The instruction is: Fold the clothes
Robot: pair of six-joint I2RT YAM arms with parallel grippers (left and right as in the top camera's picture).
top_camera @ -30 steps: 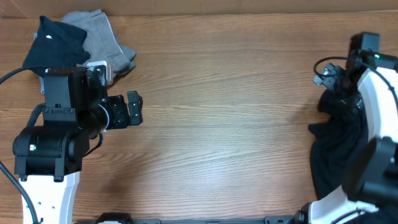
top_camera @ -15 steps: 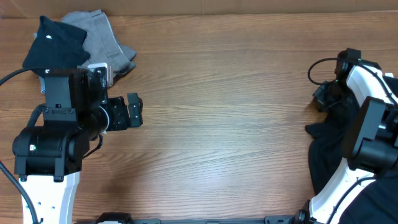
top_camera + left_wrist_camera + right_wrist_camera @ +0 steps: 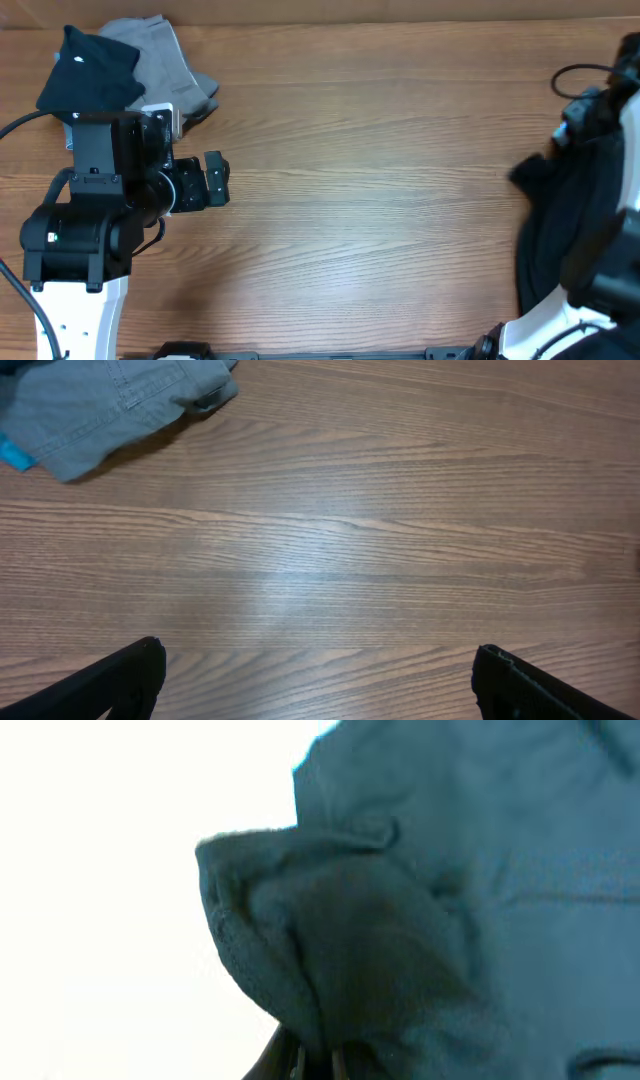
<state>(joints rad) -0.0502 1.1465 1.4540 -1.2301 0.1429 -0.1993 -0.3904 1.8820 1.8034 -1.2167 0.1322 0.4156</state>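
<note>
The clothes (image 3: 556, 235), a large plain black T-shirt, hang bunched at the table's right edge under my right arm (image 3: 598, 112). In the right wrist view the dark fabric (image 3: 390, 910) fills most of the frame. One fold of it is pinched in my right gripper (image 3: 318, 1065), which is shut on it. The rest of the shirt runs out of view at the right and bottom. My left gripper (image 3: 216, 178) rests far off at the left, open, with only bare wood between its fingertips (image 3: 150, 660).
A grey garment (image 3: 165, 62) lies at the back left, also seen in the left wrist view as the grey garment (image 3: 110, 400). A smaller black garment (image 3: 88, 70) with a white mark lies beside it. The wooden table (image 3: 370, 200) spans the middle.
My right gripper has shut on the shirt's fabric and swung right and back, lifting the cloth toward the table's right edge. The left arm has not moved.
</note>
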